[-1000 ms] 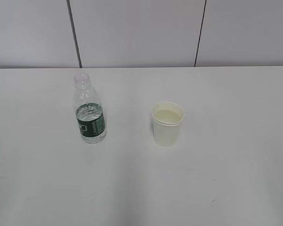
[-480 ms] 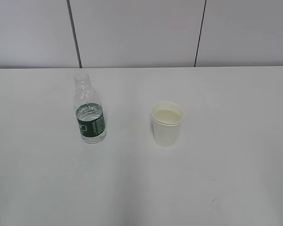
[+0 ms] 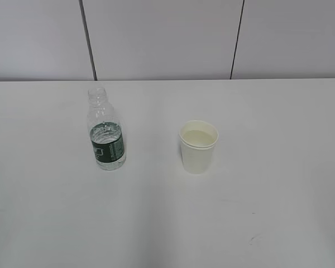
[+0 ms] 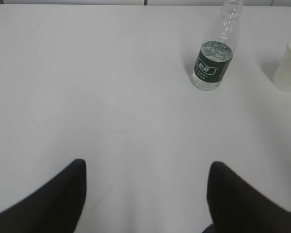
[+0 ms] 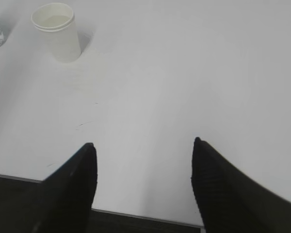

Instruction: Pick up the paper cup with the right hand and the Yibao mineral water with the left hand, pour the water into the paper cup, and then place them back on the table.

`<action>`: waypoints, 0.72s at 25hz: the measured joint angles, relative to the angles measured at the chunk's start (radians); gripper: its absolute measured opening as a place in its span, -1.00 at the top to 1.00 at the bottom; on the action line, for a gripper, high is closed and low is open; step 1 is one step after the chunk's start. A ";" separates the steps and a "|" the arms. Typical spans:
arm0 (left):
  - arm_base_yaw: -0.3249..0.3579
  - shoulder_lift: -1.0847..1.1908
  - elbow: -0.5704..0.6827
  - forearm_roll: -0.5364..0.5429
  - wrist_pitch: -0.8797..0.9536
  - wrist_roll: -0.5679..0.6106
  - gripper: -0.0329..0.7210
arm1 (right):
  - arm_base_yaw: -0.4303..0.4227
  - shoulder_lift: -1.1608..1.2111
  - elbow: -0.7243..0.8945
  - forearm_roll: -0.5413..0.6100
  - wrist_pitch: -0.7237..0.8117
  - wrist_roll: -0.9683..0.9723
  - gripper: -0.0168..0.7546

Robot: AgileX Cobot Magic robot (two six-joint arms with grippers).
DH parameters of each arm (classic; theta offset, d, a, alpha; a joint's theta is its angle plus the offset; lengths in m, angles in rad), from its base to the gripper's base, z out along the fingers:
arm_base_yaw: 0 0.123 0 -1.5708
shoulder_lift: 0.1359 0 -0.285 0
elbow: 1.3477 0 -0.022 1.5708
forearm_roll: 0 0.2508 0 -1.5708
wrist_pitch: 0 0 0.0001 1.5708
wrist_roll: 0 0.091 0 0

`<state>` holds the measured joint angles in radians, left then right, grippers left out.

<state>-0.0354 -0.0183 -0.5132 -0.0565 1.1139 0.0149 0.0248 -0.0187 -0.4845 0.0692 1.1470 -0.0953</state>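
Observation:
The Yibao mineral water point(image 3: 105, 131), a clear uncapped bottle with a dark green label, stands upright on the white table point(image 3: 268, 212), left of centre. The off-white paper cup point(image 3: 199, 146) stands upright to its right. Neither arm shows in the exterior view. In the left wrist view my left gripper point(image 4: 145, 170) is open and empty, well short of the bottle point(image 4: 214, 58), with the cup point(image 4: 288, 73) at the right edge. In the right wrist view my right gripper point(image 5: 143, 148) is open and empty above the table's near edge, far from the cup point(image 5: 56, 31) at upper left.
A pale panelled wall point(image 3: 167, 39) with two dark vertical seams rises behind the table's far edge. The table's near edge point(image 5: 145, 216) shows under the right gripper, dark below it. A few faint marks point(image 3: 251, 240) lie on the tabletop.

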 joint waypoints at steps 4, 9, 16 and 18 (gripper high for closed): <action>0.000 0.000 0.000 0.000 0.000 0.000 -0.36 | -0.002 0.000 0.000 0.000 0.000 0.000 -0.31; 0.000 0.000 0.000 0.000 0.000 0.000 -0.36 | -0.002 0.000 0.000 0.000 0.000 0.000 -0.31; 0.000 0.000 0.000 -0.001 0.000 0.000 -0.35 | -0.002 0.000 0.000 0.000 0.000 0.000 -0.31; 0.000 0.000 0.000 -0.001 0.000 0.000 -0.34 | -0.002 0.000 0.000 0.000 0.000 0.000 -0.31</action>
<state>-0.0354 -0.0183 -0.5132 -0.0570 1.1139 0.0149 0.0227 -0.0187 -0.4845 0.0692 1.1470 -0.0953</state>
